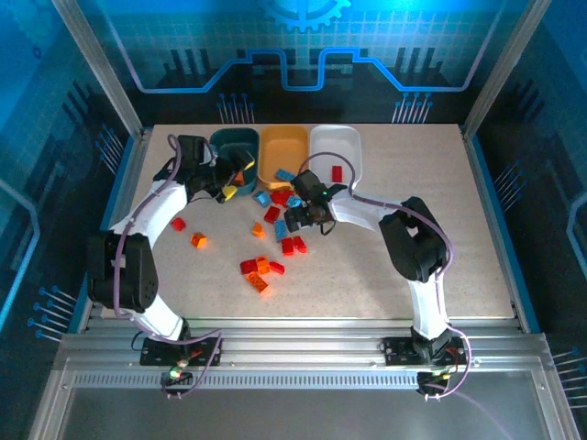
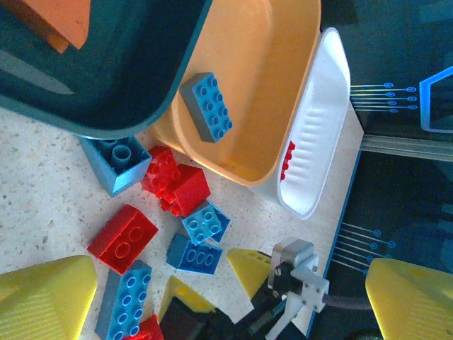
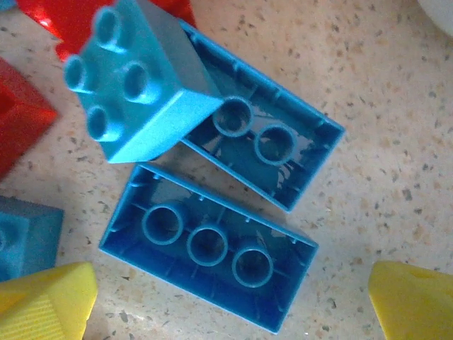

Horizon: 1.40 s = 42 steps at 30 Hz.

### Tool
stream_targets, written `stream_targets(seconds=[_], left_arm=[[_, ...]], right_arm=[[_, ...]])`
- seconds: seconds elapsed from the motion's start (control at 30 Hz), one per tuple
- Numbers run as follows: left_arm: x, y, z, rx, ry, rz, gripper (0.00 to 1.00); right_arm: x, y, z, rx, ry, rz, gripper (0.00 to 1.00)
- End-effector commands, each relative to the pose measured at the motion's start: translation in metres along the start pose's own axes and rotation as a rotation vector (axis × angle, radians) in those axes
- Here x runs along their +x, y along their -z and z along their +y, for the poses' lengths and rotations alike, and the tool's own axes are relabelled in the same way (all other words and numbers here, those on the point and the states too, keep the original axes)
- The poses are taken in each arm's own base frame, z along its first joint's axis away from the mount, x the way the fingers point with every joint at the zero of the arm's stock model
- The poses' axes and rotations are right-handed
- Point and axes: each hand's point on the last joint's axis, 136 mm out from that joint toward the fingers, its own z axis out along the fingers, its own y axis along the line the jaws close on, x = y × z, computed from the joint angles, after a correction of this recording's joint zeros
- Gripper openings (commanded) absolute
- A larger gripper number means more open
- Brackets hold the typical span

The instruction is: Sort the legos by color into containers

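The yellow fingers [image 3: 46, 301] of the right end effector [image 3: 226, 304] stand at the two lower corners of the right wrist view. They are spread wide and hold nothing. Just under them two blue bricks [image 3: 212, 244] lie upside down on the counter [image 3: 382, 106], side by side. A small blue brick [image 3: 134, 78] leans on the upper one.

At the far edge of the counter three tubs stand close together in a row. The teal tub [image 1: 237, 139] on the left has an orange brick [image 2: 60, 21] inside. The yellow tub [image 1: 282, 147] in the middle holds one blue brick [image 2: 207, 106]. The white tub [image 1: 337, 145] on the right holds one red brick [image 1: 337, 172].

The left end effector [image 1: 237, 179] hangs over the near rim of the teal tub, its fingers also spread, with nothing between them. More red, orange and blue bricks [image 1: 261, 270] lie loose on the counter in front of the tubs, between the two arms.
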Motion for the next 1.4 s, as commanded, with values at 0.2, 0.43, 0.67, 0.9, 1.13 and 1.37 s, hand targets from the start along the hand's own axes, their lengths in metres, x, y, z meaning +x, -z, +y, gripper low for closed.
stream_targets(seconds=[0.2,0.43,0.67,0.9,1.13,1.37], left_arm=[[-0.001,0.015,-0.023,0.089,-0.029,0.005,0.99],[-0.003,0.013,-0.017,0.084,-0.006,0.002,0.99],[0.0,0.005,-0.012,0.082,0.015,0.03,0.99],[0.002,-0.002,-0.011,0.085,0.015,0.059,0.99],[0.005,-0.013,-0.008,0.101,0.029,0.102,0.99],[0.007,-0.018,-0.008,0.095,0.012,0.123,0.99]], right_arm=[[-0.008,-0.014,0.0,0.042,-0.195,0.019,0.95],[-0.01,-0.022,-0.002,0.082,-0.227,0.009,0.88],[-0.004,-0.013,-0.008,0.099,-0.191,-0.006,0.62],[0.012,0.016,-0.01,0.077,-0.157,0.028,0.53],[0.019,0.056,-0.028,0.109,-0.138,0.017,0.53],[-0.019,0.086,-0.065,0.135,-0.17,-0.053,0.53]])
